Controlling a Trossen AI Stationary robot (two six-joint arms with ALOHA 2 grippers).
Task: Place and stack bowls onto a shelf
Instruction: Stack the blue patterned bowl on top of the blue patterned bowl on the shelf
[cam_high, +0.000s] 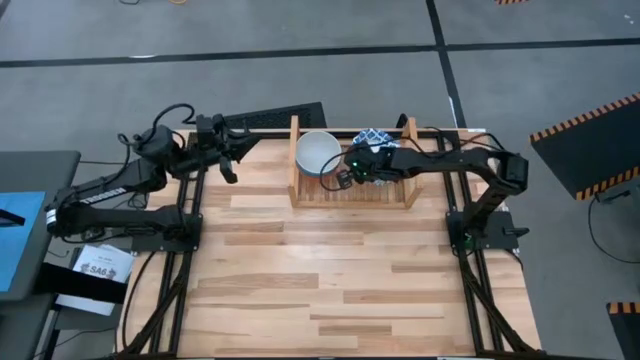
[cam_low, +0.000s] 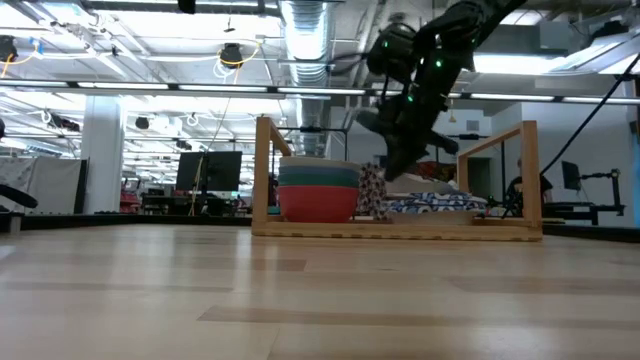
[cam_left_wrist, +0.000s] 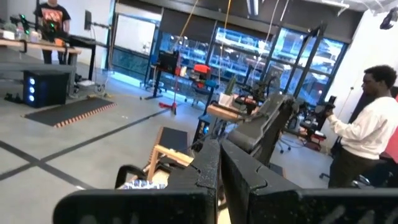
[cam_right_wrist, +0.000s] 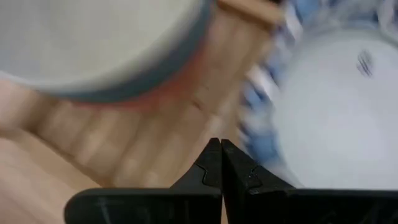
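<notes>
Right gripper, fingers pressed together and empty, hangs over the shelf between stacked plain bowls and blue-patterned cloth; left gripper likewise closed, well left of shelf.

Beside the black right gripper, red, teal and off-white stacked bowls adjoin blue-patterned white cloth on the light-wood shelf.
</notes>
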